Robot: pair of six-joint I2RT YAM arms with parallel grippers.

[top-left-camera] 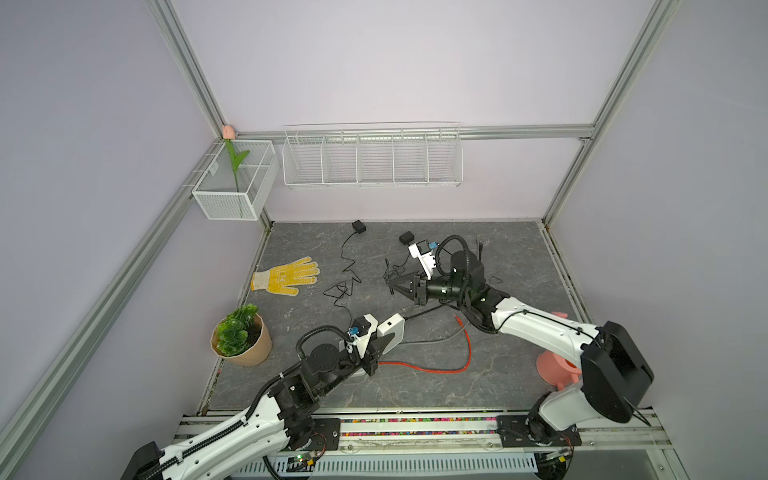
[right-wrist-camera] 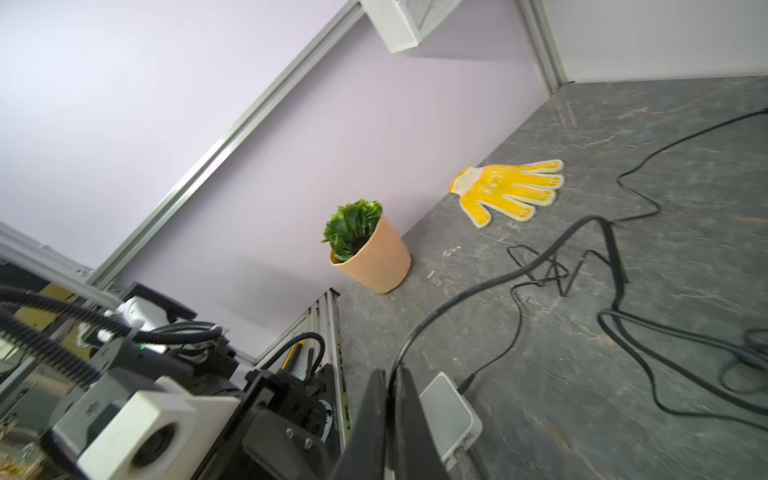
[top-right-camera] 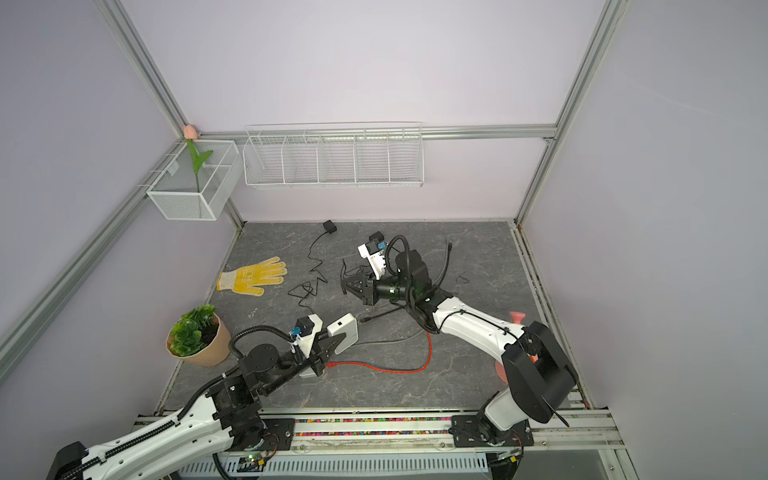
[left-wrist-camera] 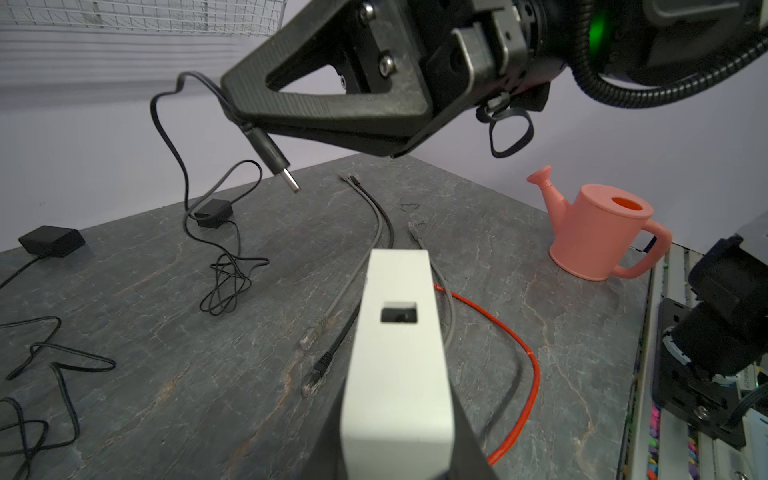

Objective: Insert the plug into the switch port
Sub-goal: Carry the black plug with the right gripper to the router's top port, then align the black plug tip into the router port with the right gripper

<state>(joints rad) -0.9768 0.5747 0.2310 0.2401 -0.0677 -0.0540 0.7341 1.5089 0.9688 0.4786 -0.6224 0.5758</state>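
Top views, both: the left pincer (top-left-camera: pixel 387 337) (top-right-camera: pixel 335 343) is clamped on a white switch (top-left-camera: pixel 392 326) (top-right-camera: pixel 343 330) near the middle of the desk (top-left-camera: pixel 519 257). The right pincer (top-left-camera: pixel 390 286) (top-right-camera: pixel 344 286) sits at 12 o'clock of the switch, apart from it, with its jaws pressed together. What it pinches is too small to read here. A yellow glove (top-left-camera: pixel 286 276) is at 10 o'clock of the switch and a potted plant (top-left-camera: pixel 241 336) at 9. A red cable (top-left-camera: pixel 468 345) is at 4, and a pink watering can (top-left-camera: pixel 552 365) is further out at 4, partly behind the right arm.

Left wrist view: the switch (left-wrist-camera: pixel 397 374) is held in the left pincer. Its port (left-wrist-camera: pixel 399 312) is a dark rectangular opening, unfilled. The right pincer (left-wrist-camera: pixel 232 104) pinches a black cable (left-wrist-camera: pixel 166 137) just behind the plug (left-wrist-camera: pixel 286 174). The plug's metal tip angles down toward the desk, well apart from the port.

Right wrist view: the right pincer (right-wrist-camera: pixel 392 374) is shut on the black cable (right-wrist-camera: pixel 478 286), which arcs out over the desk. Another white box, lying on the desk, shows beside its fingers (right-wrist-camera: pixel 409 415).
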